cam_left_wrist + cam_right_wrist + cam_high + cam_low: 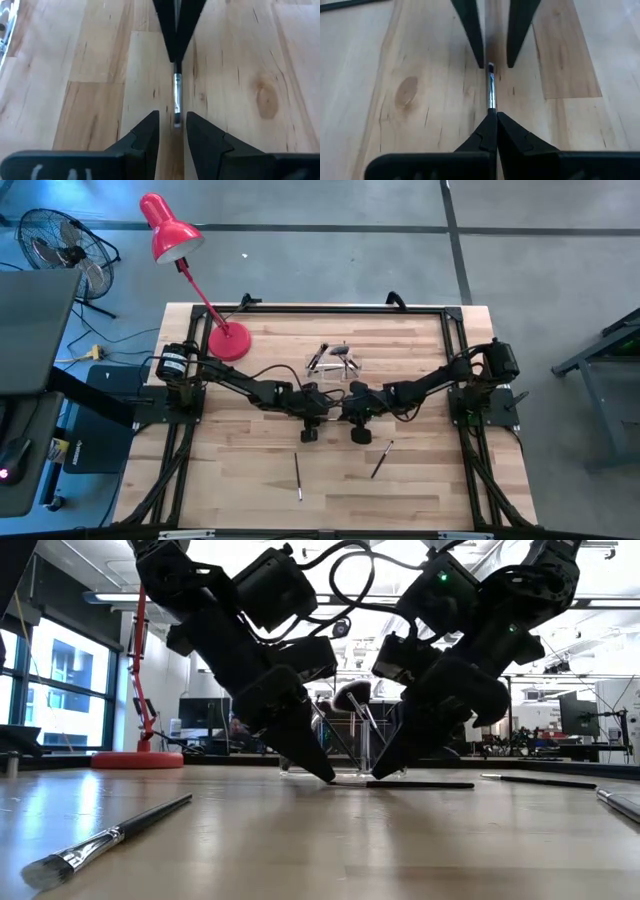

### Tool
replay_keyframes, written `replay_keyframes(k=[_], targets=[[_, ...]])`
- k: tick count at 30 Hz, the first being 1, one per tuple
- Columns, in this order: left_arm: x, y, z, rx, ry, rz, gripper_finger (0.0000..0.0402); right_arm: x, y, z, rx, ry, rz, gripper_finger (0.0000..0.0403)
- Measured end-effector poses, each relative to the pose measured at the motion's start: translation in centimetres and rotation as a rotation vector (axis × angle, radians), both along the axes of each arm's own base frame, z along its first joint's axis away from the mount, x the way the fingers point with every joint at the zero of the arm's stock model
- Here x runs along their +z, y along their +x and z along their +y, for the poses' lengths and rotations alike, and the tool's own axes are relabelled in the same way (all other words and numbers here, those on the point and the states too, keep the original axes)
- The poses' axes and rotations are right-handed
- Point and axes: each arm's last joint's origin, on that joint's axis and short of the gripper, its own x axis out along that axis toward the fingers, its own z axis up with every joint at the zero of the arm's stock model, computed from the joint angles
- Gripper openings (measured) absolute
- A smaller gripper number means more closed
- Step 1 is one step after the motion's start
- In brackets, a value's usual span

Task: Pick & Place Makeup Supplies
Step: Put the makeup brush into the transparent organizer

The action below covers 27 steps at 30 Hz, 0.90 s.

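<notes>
A thin brush with a silvery ferrule (491, 92) and a dark handle (425, 784) lies flat at the table's middle, under both grippers. My right gripper (492, 116) is shut on it. My left gripper (173, 122) is open and faces the right one, with a fingertip standing on either side of the brush's tip (177, 117). The small clear holder (335, 360) stands just beyond them with several brushes upright in it, one with a fluffy dark head (350, 695). Two more brushes (298, 475) (382, 460) lie flat nearer the near edge. My right gripper pinches the brush between its two fingertips on the dark handle, just behind the silvery ferrule (491, 106). The fingers slant down from above and from the table's right, in line with the brush. The brush lies on the table, its handle running off toward the right.
A red desk lamp stands on its round base (228, 340) at the far left of the table. Black rails (455, 350) run along the table's sides. Bare wood (250, 480) lies toward the near edge, around the two loose brushes.
</notes>
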Motion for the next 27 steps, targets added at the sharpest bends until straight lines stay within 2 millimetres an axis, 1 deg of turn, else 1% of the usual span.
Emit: replay_keyframes(k=[8, 11, 16, 18, 23, 27], targets=[[0.0, 0.0, -0.6, -0.025, -0.004, -0.005, 0.0097, 0.2, 0.2, 0.0, -0.017, 0.012, -0.024, 0.0000], [-0.6, 0.4, -0.7, -0.023, -0.008, -0.005, 0.0097, 0.2, 0.2, 0.0, -0.016, 0.015, -0.032, 0.0000], [-0.2, 0.9, -0.9, -0.014, 0.006, -0.015, 0.0097, 0.2, 0.2, 0.0, -0.020, 0.027, -0.027, 0.0000], [-0.7, 1.5, -0.8, 0.014, 0.030, -0.013, 0.0097, 0.2, 0.2, 0.0, -0.033, 0.041, -0.024, 0.0000], [-0.3, 1.9, -0.8, 0.006, 0.022, -0.009, 0.0097, 0.1, 0.1, 0.0, -0.042, 0.047, -0.007, 0.0000], [-0.8, 2.2, -0.9, 0.008, 0.022, 0.007, 0.0097, 0.0, 0.0, 0.0, -0.044, 0.047, 0.006, 0.0000]])
